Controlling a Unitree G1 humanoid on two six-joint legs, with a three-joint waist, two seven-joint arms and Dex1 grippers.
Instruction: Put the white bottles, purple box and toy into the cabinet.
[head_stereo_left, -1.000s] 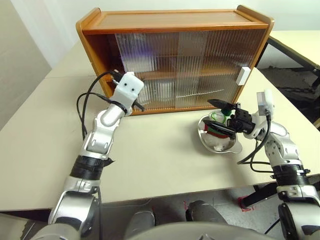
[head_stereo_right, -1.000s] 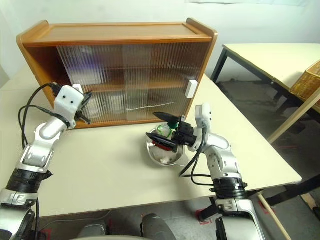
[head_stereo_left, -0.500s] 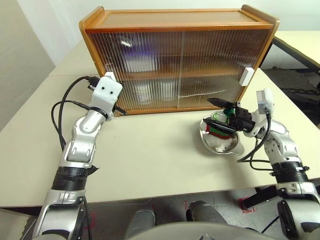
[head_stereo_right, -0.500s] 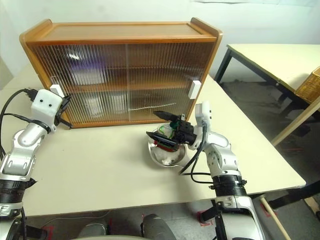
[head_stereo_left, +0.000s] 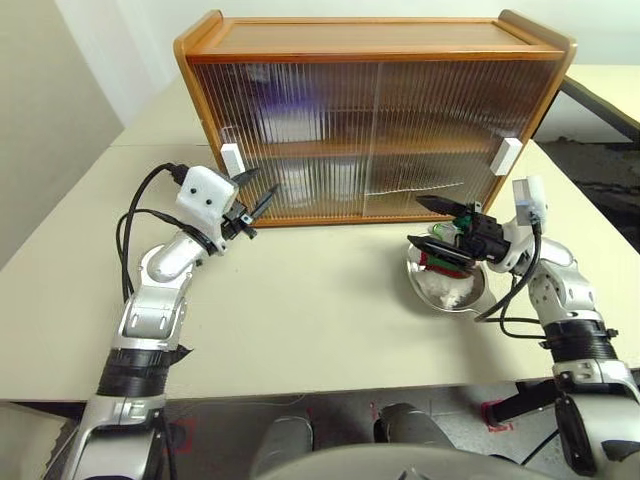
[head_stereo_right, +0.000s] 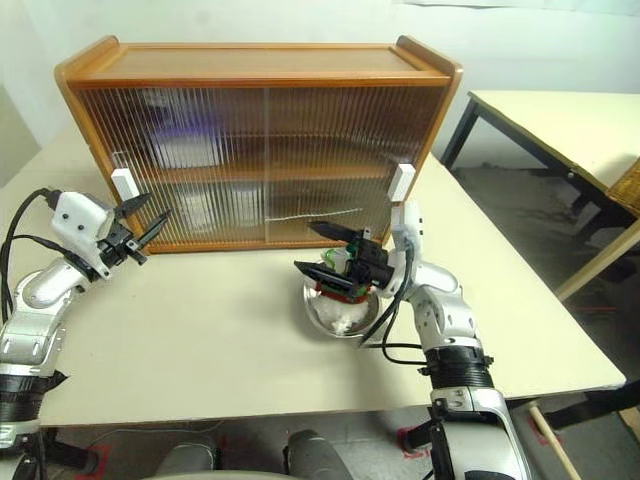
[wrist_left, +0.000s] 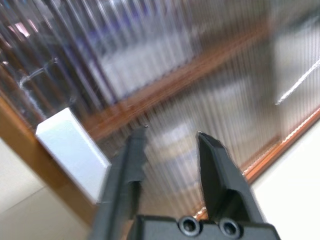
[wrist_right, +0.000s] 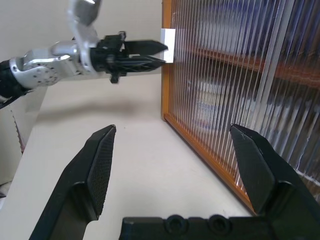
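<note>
A big pale table is sitting in a room with white walls, and another table is standing off to the right.

The cabinet is sitting at the back of the table. Both of its ribbed sliding doors are pulled across the front, so the whole front is covered. A white handle is sticking out near its left edge and another white handle near its right edge. The ribbed doors are making everything inside look smeared. On the top shelf a purple and white blur is showing, which may be the purple box, but it is too hazy to be sure. On the bottom shelf pale blobs are showing that may be the white bottles, and they are hard to make out too.

The toy is lying in a round metal dish on the table in front of the cabinet's right end. Only bits of red, green and fluffy white are peeking out.

The right gripper is hanging just over the dish with its fingers wide apart, and it is hiding part of the toy. It is not holding anything.

The left gripper is floating just in front of the left door, beside the left handle. Its fingers are a little apart, and nothing is between them.
</note>
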